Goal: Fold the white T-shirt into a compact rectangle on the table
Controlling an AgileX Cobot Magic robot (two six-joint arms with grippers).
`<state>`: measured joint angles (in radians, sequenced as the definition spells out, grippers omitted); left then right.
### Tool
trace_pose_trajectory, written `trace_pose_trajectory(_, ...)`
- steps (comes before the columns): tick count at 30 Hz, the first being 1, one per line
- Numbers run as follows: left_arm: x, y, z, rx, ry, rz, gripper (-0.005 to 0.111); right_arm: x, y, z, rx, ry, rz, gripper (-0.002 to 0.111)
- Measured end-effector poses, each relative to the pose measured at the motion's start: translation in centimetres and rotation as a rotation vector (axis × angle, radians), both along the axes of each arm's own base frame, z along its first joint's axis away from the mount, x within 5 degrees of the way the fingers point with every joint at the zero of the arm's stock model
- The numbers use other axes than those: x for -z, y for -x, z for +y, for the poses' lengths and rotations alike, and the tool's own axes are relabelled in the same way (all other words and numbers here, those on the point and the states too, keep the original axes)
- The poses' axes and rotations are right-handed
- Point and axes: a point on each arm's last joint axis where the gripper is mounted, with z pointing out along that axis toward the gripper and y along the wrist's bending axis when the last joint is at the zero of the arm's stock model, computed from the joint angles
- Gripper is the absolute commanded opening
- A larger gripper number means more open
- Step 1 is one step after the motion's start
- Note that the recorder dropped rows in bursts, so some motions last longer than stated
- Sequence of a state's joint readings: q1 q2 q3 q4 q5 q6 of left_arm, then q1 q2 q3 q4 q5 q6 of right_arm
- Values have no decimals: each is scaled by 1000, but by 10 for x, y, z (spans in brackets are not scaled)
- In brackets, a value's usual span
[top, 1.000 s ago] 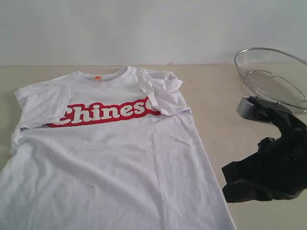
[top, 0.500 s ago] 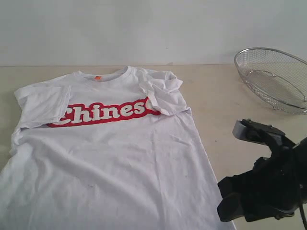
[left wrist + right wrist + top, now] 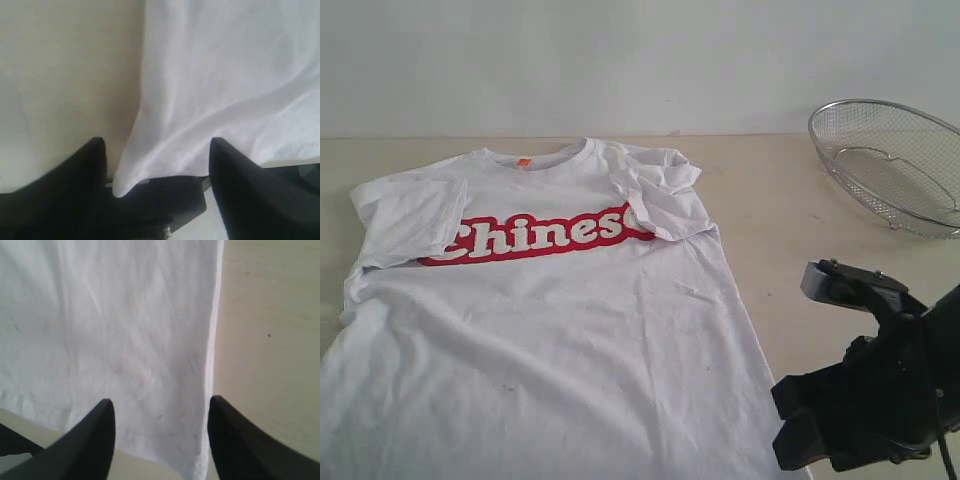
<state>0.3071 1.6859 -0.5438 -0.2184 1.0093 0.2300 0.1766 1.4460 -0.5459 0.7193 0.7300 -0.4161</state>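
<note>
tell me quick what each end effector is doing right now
Left end effector: open, holding nothing; a corner of the white T-shirt shows between its jaws.
Right end effector: open, holding nothing, over the shirt's hem.

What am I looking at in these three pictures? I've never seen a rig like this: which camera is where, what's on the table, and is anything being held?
This is a robot with two arms, each ending in a two-fingered claw. The wide picture comes from a camera off the arms, looking across the table. On it lie a white T-shirt, spread front up with both sleeves folded inward, and a wire-mesh basket at the far right. The black shape low on the right is the right arm; the left arm is out of that shot. The other two pictures come from cameras on the wrists, looking past the black fingers. The left claw stands open, with a corner of the shirt showing between its fingers. The right claw stands open over the shirt's edge. Neither is pinching anything.
</note>
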Motion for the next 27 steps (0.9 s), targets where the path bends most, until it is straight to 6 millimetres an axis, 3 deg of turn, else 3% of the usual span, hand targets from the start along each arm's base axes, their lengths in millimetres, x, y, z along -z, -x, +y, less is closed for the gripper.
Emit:
trace_pose_trajectory(12, 16, 0, -4, -22, 68, 76, 57, 15, -5, -1, 15, 24, 43, 50)
trace_pose_trajectory(27, 18, 1, -5, -25, 80, 100, 57, 33, -6, -1, 22, 41, 116, 50)
